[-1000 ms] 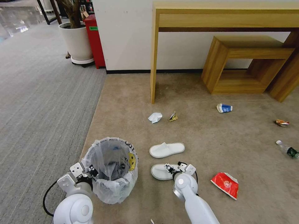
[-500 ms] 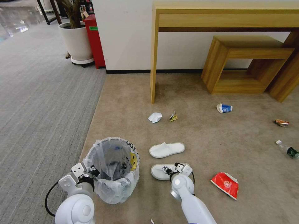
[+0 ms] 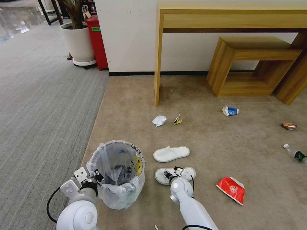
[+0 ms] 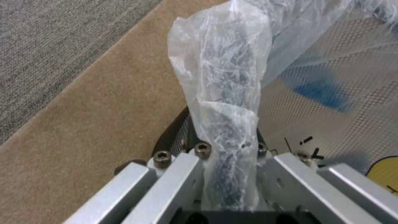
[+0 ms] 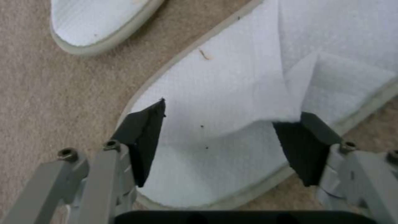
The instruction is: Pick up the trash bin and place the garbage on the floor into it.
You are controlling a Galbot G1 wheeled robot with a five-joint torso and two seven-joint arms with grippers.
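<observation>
The left tool (image 4: 230, 174) is clenched on the bagged rim of the trash bin (image 3: 116, 174). Beside the bin, the right tool (image 5: 219, 146) is spread wide around the nearer of two slippers (image 3: 175, 175), fingers (image 5: 143, 137) touching it, on the floor (image 3: 204, 143).

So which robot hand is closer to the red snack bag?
The right gripper. It is open over a white slipper, just left of the red snack bag. The left gripper holds the trash bin, farther away.
</observation>
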